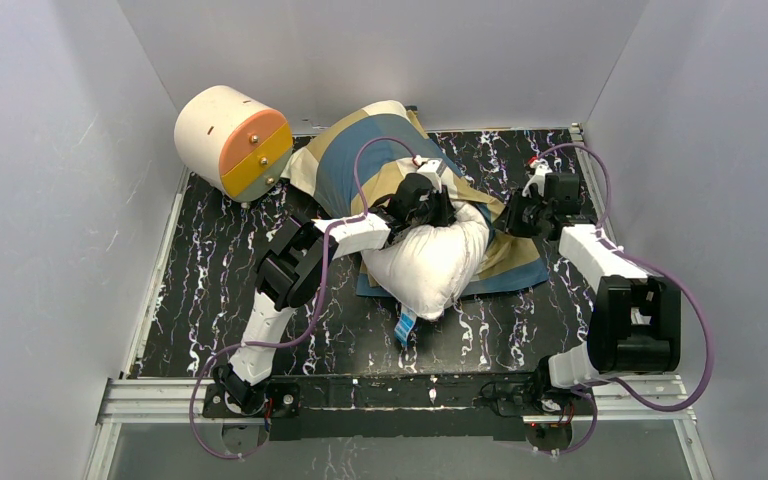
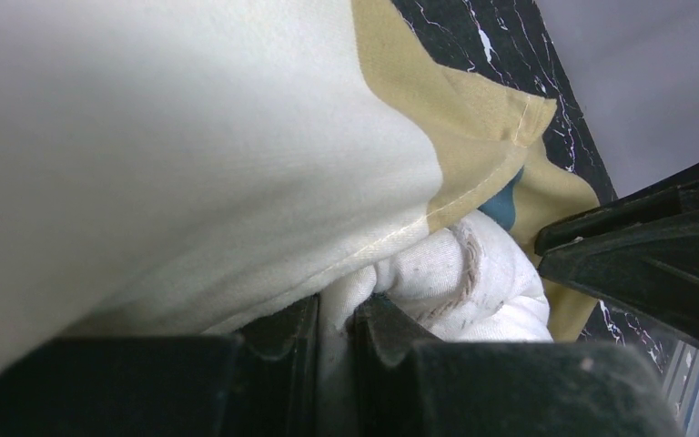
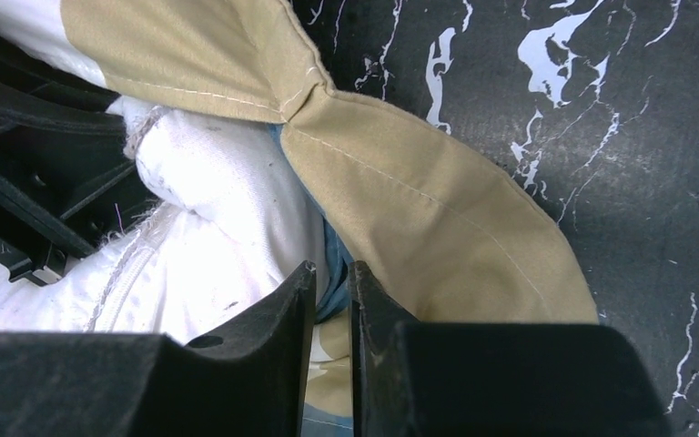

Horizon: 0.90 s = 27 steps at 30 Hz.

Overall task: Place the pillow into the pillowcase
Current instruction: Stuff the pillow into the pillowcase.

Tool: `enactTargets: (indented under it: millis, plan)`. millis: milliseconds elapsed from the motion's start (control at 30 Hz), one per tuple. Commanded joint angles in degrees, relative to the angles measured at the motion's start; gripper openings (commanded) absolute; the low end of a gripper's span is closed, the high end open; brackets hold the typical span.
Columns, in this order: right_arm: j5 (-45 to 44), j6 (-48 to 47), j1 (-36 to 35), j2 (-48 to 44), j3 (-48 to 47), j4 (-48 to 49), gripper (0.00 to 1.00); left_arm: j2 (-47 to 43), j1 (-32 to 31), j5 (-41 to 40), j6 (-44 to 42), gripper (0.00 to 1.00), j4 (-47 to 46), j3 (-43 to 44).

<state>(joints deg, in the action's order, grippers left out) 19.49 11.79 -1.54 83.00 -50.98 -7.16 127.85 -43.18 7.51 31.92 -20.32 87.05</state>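
Your left gripper (image 2: pixel 335 308) has its jaws drawn in to a thin slot, and a fold of white cloth from the pillow (image 2: pixel 478 273) is pinched in that slot. The fingers (image 2: pixel 282 332) sit right under the cream hem of the pillowcase (image 2: pixel 191 137), which drapes over the top of them. A corded seam of the pillow bulges out just past the fingertips.

Your right gripper (image 3: pixel 330 273) is nearly as narrow. Its jaws are empty, with pillowcase cloth behind them: a sliver of blue and a cream-and-tan patch show in the gap. A tan flap with a stitched edge spreads away from the fingertips onto the black marbled table (image 1: pixel 210 280). The pillow's white corner lies beyond the outer side of your right gripper's left finger, and the two grippers are close enough that each appears in the other's wrist view.

From above, both grippers meet at the mouth of the pillowcase near the middle of the table, the left one over the pillow's far end and the right one just beside it at the tan edge. The pillowcase runs away from you toward the back wall, plump in its far part. The pillow's near half is bare and white, bulging out of the opening toward the arm bases, with blue cloth flat beneath it. A small blue tag (image 1: pixel 405 326) lies on the table at the pillow's near end. A cream cylinder with an orange and yellow face (image 1: pixel 232 140) sits at the back left, just beside the pillowcase's far corner.
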Motion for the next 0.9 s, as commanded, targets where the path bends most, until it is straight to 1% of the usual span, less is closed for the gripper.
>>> enactTargets:
  millis: [0,167,433,667,700,733,767,800,867]
  plan:
    - [1.50,-0.36,-0.69,1.44,-0.08,2.43,0.27,8.99,6.53,-10.96,-4.42,0.00,25.41,-7.21]
    - [1.02,-1.31,-1.76,5.83,-1.72,2.06,0.29,8.87,6.48,-10.90,-4.25,0.00,25.33,-7.24]
    - [2.47,-1.16,-3.49,9.63,-1.59,5.49,0.34,8.15,6.49,-10.76,-4.19,0.00,25.33,-7.26]
    - [-1.35,-0.56,-5.73,14.07,-2.76,5.17,0.34,7.72,6.35,-10.78,-3.97,0.00,24.85,-7.99]
    - [-1.91,-0.44,-5.95,14.86,-3.11,4.77,0.33,7.73,6.40,-10.92,-3.97,0.00,24.81,-8.03]
    - [-2.45,-0.36,-6.00,15.53,-3.52,4.38,0.29,7.68,6.36,-10.96,-3.97,0.00,24.84,-8.04]
    - [-2.86,-0.29,-6.08,15.90,-3.71,4.25,0.20,7.60,6.40,-11.08,-4.05,0.00,24.85,-8.05]
    - [-3.30,-0.20,-6.07,15.90,-3.96,3.85,0.01,7.54,6.37,-11.11,-4.06,0.00,24.90,-8.07]
    - [-4.93,-0.12,-6.06,14.11,-4.83,1.63,0.01,7.50,6.35,-11.31,-4.14,0.00,25.01,-7.84]
